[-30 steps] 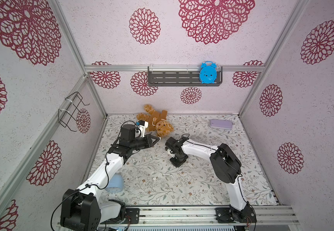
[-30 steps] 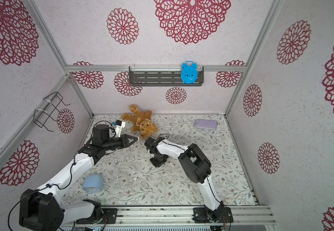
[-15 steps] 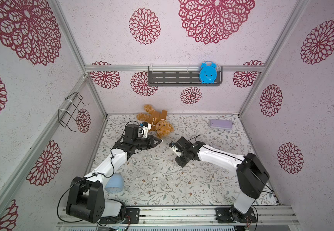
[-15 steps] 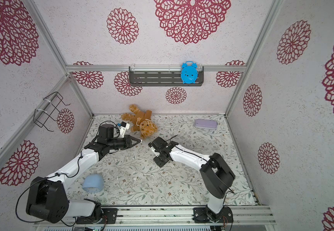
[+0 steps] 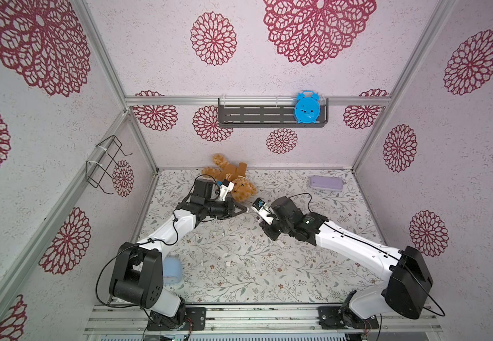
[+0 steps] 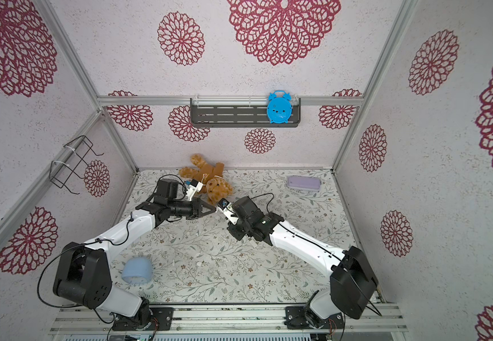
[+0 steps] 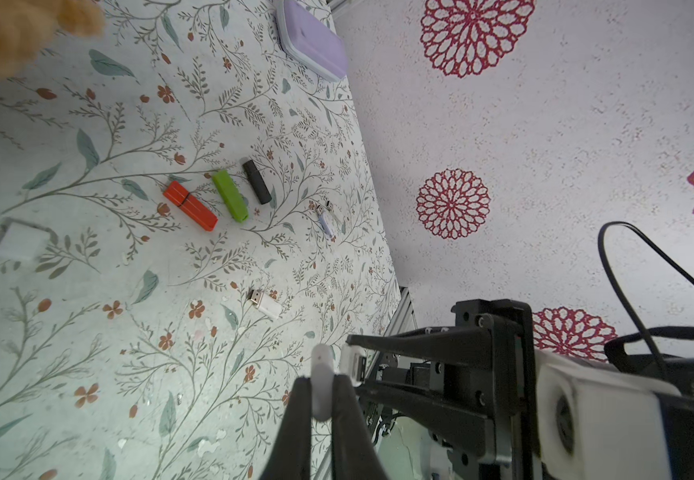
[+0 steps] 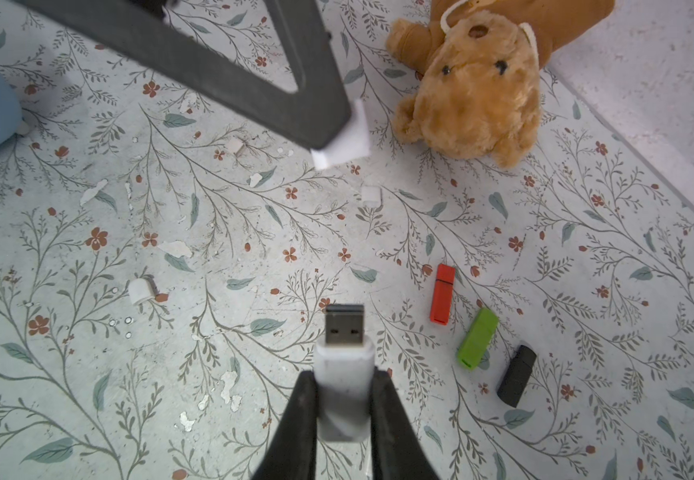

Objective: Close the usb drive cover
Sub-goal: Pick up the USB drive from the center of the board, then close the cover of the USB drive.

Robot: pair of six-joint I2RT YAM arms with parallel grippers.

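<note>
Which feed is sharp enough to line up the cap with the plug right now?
Right wrist view: white USB drive has a crisp metal plug; the small white plastic cap is slightly soft. Left wrist view: the cap is close and blurred. Both top views: parts too tiny to judge.

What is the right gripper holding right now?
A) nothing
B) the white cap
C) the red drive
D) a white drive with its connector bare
D: in the right wrist view the right gripper is shut on the white usb drive, whose metal connector is uncovered, while the white cap sits in the left gripper.
</note>
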